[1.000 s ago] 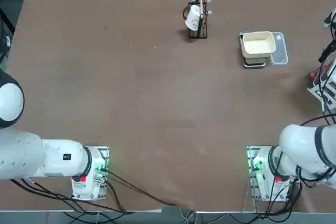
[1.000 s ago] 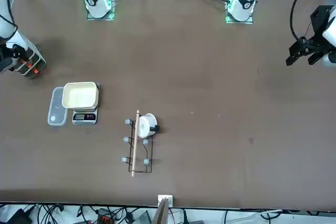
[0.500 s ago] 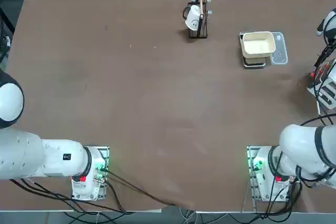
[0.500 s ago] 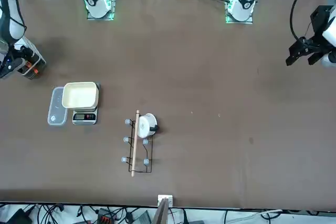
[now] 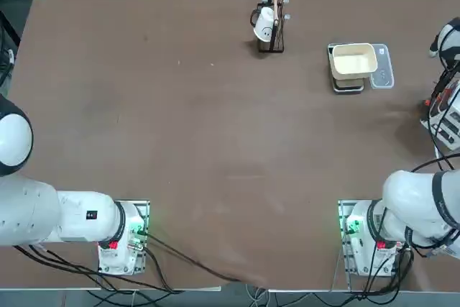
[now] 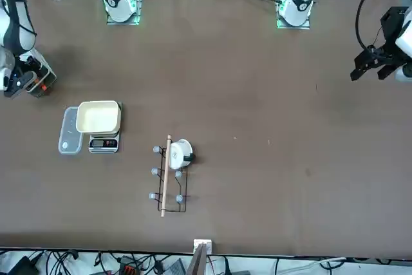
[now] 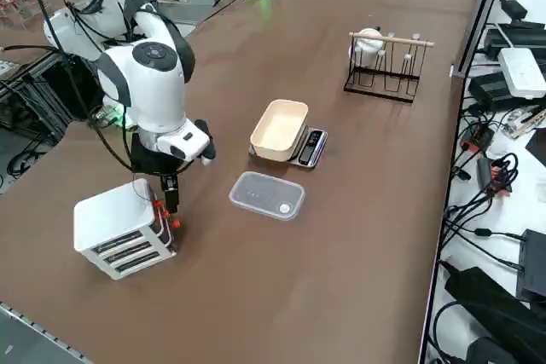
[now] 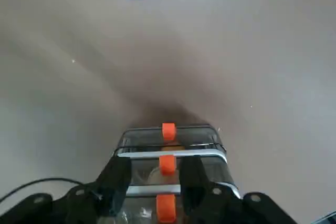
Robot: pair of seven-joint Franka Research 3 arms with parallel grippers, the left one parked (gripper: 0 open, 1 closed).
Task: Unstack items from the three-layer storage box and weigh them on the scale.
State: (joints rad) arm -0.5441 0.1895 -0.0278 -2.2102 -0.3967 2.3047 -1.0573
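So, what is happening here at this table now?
The right arm is working at the three-layer storage box near the table's edge. Its right gripper sits at the box's drawer fronts, one finger on each side of the middle orange handle; a firm grip cannot be confirmed. The scale stands apart with its cream bowl empty, a clear lid lying beside it. Nothing has been weighed yet.
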